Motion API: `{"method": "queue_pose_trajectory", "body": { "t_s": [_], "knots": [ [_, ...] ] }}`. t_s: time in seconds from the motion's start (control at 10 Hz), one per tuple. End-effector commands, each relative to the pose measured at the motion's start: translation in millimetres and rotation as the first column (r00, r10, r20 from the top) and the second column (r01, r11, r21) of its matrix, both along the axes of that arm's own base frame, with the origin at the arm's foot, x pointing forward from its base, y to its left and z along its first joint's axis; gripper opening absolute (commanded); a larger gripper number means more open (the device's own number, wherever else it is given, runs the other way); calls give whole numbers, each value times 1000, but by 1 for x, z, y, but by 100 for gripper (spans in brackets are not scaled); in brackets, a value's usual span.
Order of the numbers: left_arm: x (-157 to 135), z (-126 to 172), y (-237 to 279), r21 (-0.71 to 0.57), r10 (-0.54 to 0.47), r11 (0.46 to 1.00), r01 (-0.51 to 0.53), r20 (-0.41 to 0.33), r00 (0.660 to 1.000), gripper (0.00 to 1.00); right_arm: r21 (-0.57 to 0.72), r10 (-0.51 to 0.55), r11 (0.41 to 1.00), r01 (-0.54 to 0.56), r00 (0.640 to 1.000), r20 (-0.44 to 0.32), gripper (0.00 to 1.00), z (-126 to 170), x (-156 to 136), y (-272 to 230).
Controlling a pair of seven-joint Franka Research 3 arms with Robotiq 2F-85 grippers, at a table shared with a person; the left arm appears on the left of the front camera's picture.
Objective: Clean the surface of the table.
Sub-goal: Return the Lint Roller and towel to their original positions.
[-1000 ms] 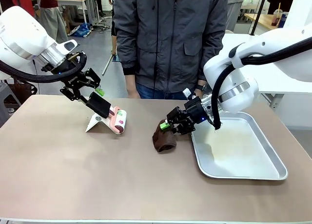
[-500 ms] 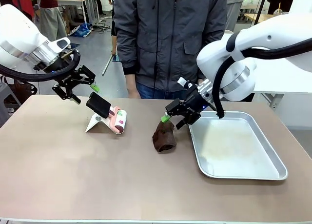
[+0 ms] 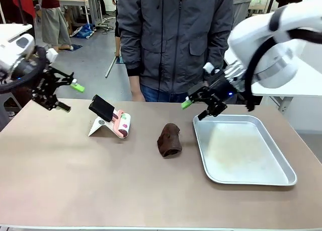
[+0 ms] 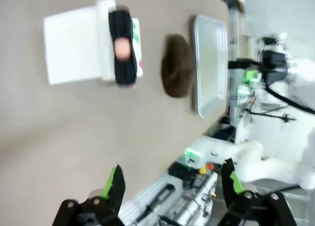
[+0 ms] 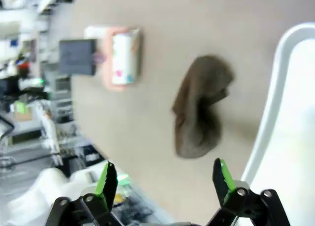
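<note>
Now both the left gripper [image 3: 67, 95] and right gripper [image 3: 195, 110] hang spread and empty above the table's [image 3: 100, 180] far edge; a brown, seemingly cloth lump [image 3: 169, 139] lies mid-surface.

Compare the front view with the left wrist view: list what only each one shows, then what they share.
Front only: the person standing at the table's far side, and the left gripper seen from outside, open and raised off the table's left end.

Left wrist only: the left gripper's own green-padded fingers spread wide, with equipment past the table edge between them.

Both: the table, the lint roller on its white stand, the brown cloth, the tray, and the right gripper, open above the tray's far end.
</note>
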State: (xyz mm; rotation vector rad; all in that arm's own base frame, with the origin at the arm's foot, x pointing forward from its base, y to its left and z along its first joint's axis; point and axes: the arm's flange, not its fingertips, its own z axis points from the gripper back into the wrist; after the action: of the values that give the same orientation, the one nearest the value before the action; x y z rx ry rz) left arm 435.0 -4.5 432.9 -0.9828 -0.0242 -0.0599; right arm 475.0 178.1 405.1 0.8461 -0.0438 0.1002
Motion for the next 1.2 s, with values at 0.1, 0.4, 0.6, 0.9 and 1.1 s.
{"method": "queue_pose_trajectory", "body": {
  "t_s": [0.1,0.4,0.6,0.9,1.1],
  "knots": [
    [-36,-30,57,-215,-51,976,39,-50,997,100,304,-5,952,25,998,-67,100,-15,-51,-75],
    [-52,-46,115,-431,158,888,-162,-46,986,100,502,-119,852,147,989,-87,100,-35,-84,-154],
    [-40,-54,138,-483,243,836,-262,-103,965,100,597,-223,766,237,970,-99,100,-53,-93,-195],
    [-55,-53,141,-433,220,869,-239,-95,971,100,530,-175,820,219,976,-132,100,-47,-96,-191],
    [-55,-53,141,-433,220,869,-239,-95,971,100,530,-175,820,219,976,-132,100,-47,-96,-191]
  ]
}}
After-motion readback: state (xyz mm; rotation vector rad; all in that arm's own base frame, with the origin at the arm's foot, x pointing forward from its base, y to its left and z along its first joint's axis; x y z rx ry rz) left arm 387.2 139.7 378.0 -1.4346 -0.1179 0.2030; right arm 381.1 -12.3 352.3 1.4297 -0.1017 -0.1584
